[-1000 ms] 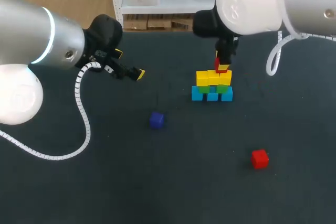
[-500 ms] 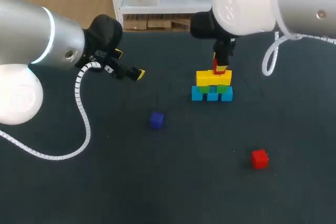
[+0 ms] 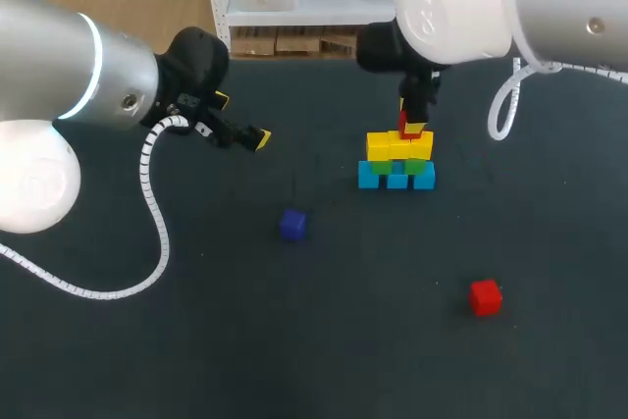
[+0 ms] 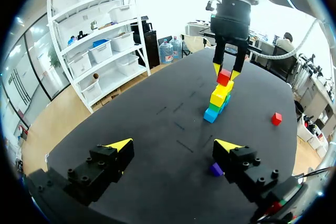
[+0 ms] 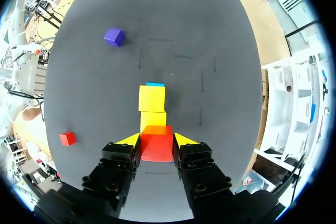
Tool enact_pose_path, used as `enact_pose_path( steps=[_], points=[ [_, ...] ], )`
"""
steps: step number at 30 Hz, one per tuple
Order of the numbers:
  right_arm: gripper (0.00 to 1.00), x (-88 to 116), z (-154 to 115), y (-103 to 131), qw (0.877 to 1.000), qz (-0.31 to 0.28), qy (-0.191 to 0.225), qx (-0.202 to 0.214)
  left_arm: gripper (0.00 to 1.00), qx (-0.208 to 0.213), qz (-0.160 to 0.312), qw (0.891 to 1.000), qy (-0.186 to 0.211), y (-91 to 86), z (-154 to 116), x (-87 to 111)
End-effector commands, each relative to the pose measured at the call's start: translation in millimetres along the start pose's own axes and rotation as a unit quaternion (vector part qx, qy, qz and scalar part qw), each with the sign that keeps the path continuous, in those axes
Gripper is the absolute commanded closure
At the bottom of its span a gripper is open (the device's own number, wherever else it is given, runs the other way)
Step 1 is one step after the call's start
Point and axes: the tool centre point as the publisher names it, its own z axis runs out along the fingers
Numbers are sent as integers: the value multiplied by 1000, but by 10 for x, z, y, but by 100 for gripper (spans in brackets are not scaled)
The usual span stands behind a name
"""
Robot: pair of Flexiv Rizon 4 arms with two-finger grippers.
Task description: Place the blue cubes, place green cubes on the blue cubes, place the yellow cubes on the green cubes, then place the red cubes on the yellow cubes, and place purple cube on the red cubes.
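The stack (image 3: 395, 161) has a blue bottom row (image 3: 395, 178), green cubes (image 3: 395, 166) on it and yellow cubes (image 3: 397, 145) on those. My right gripper (image 3: 412, 125) hangs over the stack's right part, shut on a red cube (image 3: 410, 129). In the right wrist view the red cube (image 5: 156, 145) sits between the yellow-tipped fingers, just above the yellow cubes (image 5: 151, 98). A second red cube (image 3: 485, 296) lies at the front right. The purple cube (image 3: 291, 225) lies left of the stack. My left gripper (image 3: 241, 121) hovers open and holds nothing, far left of the stack.
The left wrist view shows the stack (image 4: 218, 100) ahead, with my right gripper (image 4: 226, 72) on top and the purple cube (image 4: 216, 169) close by its own right finger. Dark tabletop (image 3: 294, 340) spreads around the loose cubes.
My right gripper, with the red cube, shifted slightly left over the stack and then held still. The left arm has not moved.
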Motion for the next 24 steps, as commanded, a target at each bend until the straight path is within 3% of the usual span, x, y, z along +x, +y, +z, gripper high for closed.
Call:
enact_pose_path(
  steps=[1,6,8,9,20,21,24],
  points=[
    [99,3,8,-27,1000,0,-1,-3,0,4,1,1000,-3,16,-8,14],
    [92,6,20,-25,1000,0,-1,-4,0,4,1,1000,-3,16,-8,14],
    [84,5,23,-23,1000,-1,-1,-4,0,4,1,1000,-3,16,-8,14],
    [71,4,26,-20,1000,-1,-1,-4,0,4,1,1000,-3,16,-8,14],
    [49,2,26,-19,1000,-2,-4,-2,0,4,1,1000,-3,16,-8,14],
    [25,3,25,-21,1000,-2,-3,-2,0,4,1,1000,-3,16,-8,14],
    [17,6,17,-26,1000,-2,-3,-1,0,4,1,1000,-3,16,-8,14]
  ],
)
